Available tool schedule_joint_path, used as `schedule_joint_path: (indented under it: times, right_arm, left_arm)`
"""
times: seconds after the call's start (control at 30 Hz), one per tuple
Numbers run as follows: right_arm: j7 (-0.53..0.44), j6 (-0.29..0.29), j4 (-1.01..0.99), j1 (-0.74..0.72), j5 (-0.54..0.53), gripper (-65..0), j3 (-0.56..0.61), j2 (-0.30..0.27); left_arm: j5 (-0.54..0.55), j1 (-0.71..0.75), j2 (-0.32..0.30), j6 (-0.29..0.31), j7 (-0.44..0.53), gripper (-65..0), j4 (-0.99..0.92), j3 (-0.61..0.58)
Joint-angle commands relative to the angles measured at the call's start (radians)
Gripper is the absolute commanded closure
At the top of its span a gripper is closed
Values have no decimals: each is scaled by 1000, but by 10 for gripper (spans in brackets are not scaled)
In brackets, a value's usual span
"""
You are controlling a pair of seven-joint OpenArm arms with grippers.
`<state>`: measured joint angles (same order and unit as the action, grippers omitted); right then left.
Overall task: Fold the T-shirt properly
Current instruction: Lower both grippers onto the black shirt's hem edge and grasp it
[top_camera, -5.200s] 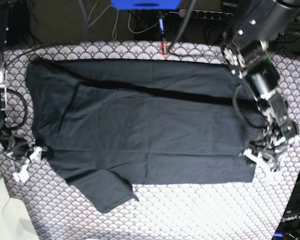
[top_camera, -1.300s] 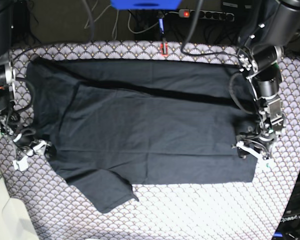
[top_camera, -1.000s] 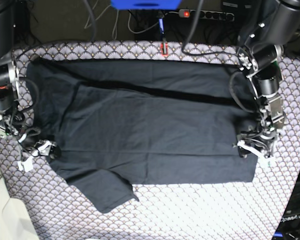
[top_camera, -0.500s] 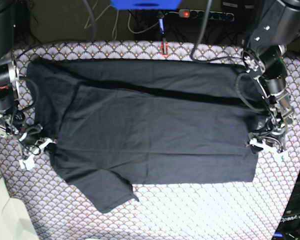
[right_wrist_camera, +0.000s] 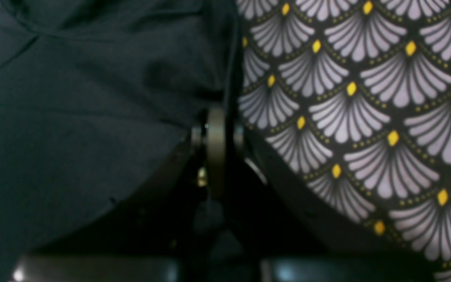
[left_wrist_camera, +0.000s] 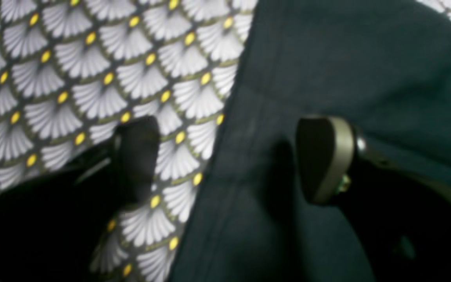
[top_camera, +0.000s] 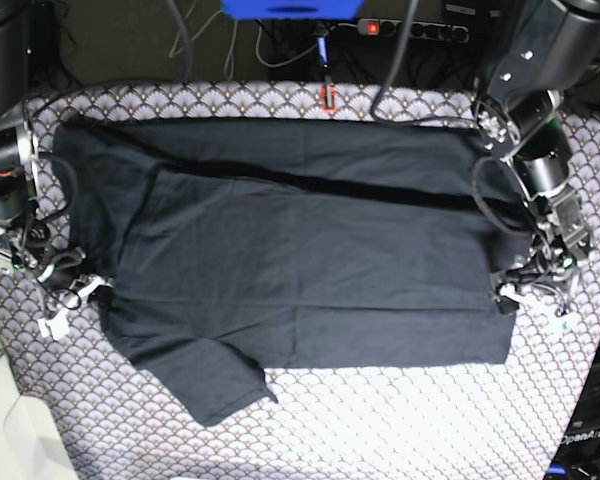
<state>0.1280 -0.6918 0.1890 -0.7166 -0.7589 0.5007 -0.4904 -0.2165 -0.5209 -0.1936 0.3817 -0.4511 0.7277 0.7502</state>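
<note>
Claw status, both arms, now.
Left claw: open, straddling the T-shirt edge, gripping nothing.
Right claw: shut at the T-shirt's edge; whether cloth is pinched cannot be told.

scallop-patterned tablecloth (top_camera: pixel 380 420) over the table, cables and a power strip (top_camera: pixel 415 29) behind

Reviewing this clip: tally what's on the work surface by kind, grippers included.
T-shirt, dark, lying spread out: 1
Tablecloth, scallop-patterned: 1
Grippers: 2, the left gripper open astride the shirt's edge, the right gripper shut at the shirt's edge
Total: 4
</note>
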Motion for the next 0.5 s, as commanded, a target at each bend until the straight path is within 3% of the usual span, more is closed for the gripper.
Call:
schedule_joint_path:
  times: [0.0,0.47]
  right_arm:
    - [-3,-6,5,-25,-1,0,0,-17]
    - [-1,-6,7,-24,-1,0,0,-14]
  left_arm:
    - [10,-29,-13,1,21,-535,14,-2]
    - [10,-49,-13,-10,81,-535,5,-192]
